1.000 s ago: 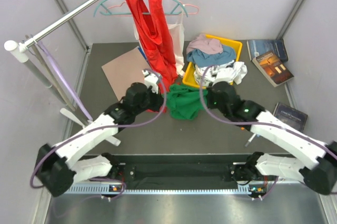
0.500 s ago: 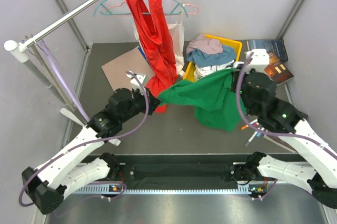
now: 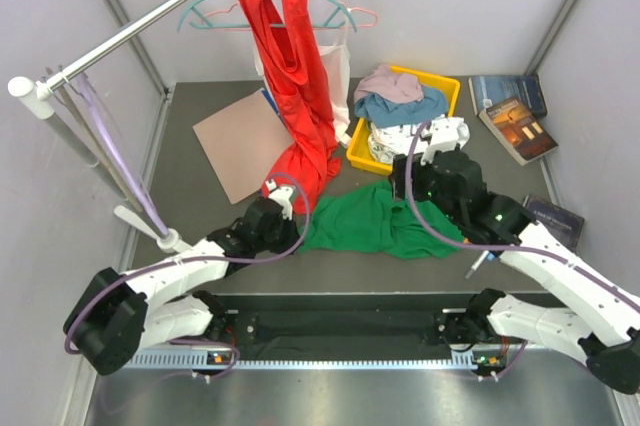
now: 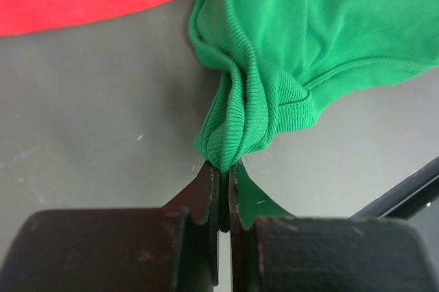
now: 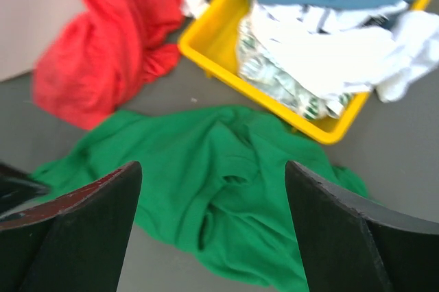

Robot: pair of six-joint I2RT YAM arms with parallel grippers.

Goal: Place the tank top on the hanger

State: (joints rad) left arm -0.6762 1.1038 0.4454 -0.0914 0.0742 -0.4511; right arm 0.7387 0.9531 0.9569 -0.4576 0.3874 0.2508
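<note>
One edge of the top (image 3: pixel 375 226) stays pinched in our left gripper (image 4: pixel 224 168), while the right gripper (image 5: pixel 212 168) has opened wide and empty, dropping it flat before the bin (image 5: pixel 209 38), bare table (image 3: pixel 340 261) nearer us.

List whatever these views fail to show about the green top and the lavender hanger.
Hanger: top view, too thin; hook end lost against the rack pole.
Tank top: top view, crumpled; straps and neck cannot be picked out.
Left wrist view: bunched fabric hides which edge the jaws pinch.
Right wrist view: blurred.
</note>
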